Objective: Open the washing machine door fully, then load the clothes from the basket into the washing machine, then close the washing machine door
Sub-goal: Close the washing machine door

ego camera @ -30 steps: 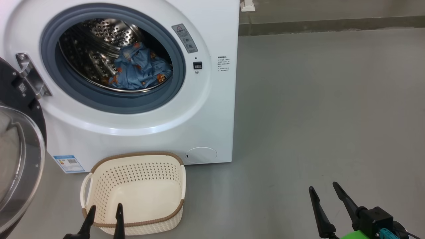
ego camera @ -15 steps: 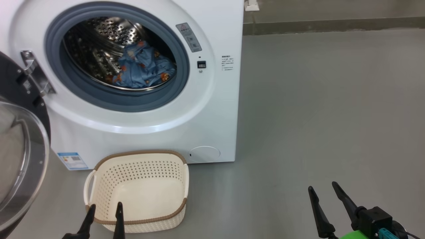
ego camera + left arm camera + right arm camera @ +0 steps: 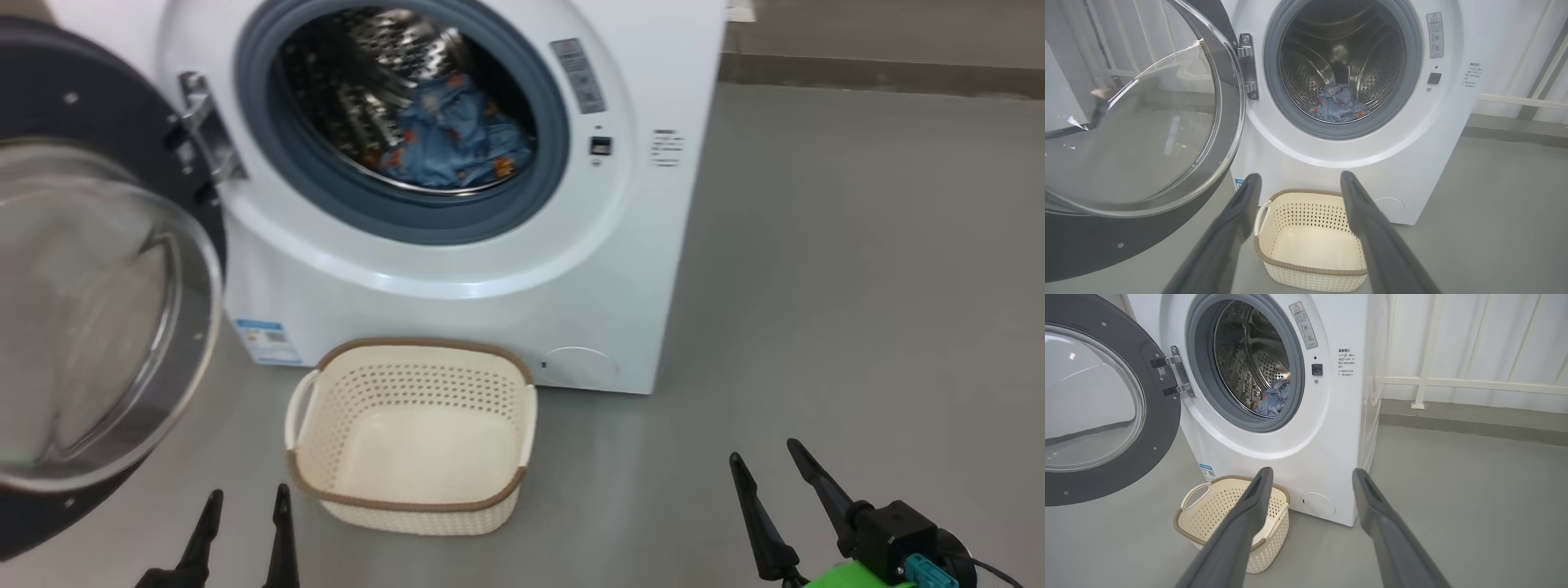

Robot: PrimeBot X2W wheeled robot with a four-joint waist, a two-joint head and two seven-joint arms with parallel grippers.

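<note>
The white washing machine [image 3: 457, 310] stands with its door [image 3: 90, 310] swung wide to the left, hinge [image 3: 204, 131] showing. Blue clothes [image 3: 457, 143] with orange figures lie inside the steel drum [image 3: 1339, 61]; they also show as clothes [image 3: 1341, 109] and clothes [image 3: 1274, 402]. The cream basket [image 3: 412, 433] sits on the floor before the machine with nothing in it. My left gripper [image 3: 245, 498] is open, just left of the basket's near corner. My right gripper [image 3: 767, 457] is open over bare floor at the lower right, holding nothing.
Grey floor [image 3: 857, 286] stretches to the right of the machine. A white railing [image 3: 1453, 381] and a low kerb [image 3: 1474, 416] run along the back. The open door [image 3: 1139, 122] juts out on the left at about gripper height.
The head camera has swung left, so the machine, door and basket shifted right in the picture. Both grippers keep their stance and stay open.
</note>
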